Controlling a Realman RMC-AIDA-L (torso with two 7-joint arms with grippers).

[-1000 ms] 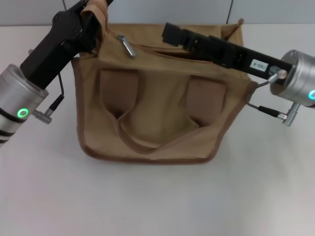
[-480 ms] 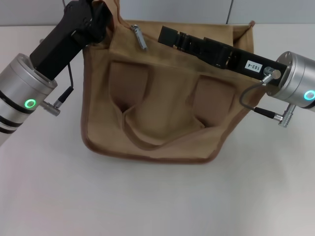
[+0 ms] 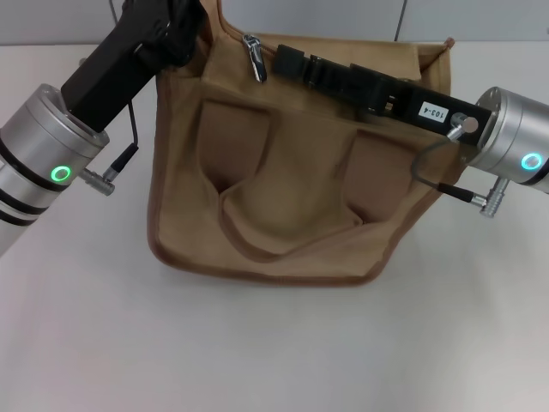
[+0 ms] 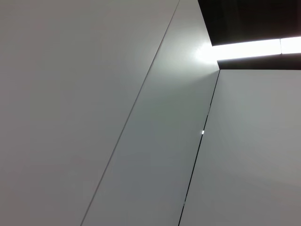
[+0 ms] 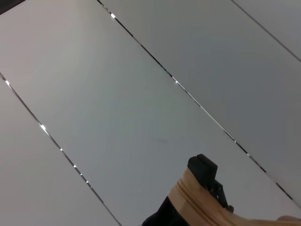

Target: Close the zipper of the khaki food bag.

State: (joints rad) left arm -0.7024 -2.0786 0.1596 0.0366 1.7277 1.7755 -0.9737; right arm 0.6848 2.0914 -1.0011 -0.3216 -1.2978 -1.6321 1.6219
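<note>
Your left gripper (image 3: 176,34) pinches the bag (image 3: 283,172) at its top-left corner. Your right gripper (image 3: 287,58) lies along the zipper (image 3: 254,57); its grip is unclear.

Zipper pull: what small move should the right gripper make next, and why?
Probably ease the right gripper a little toward the zipper pull at the bag's left top edge: its tip sits just beside the pull, while the left gripper is at the khaki food bag's left corner.
</note>
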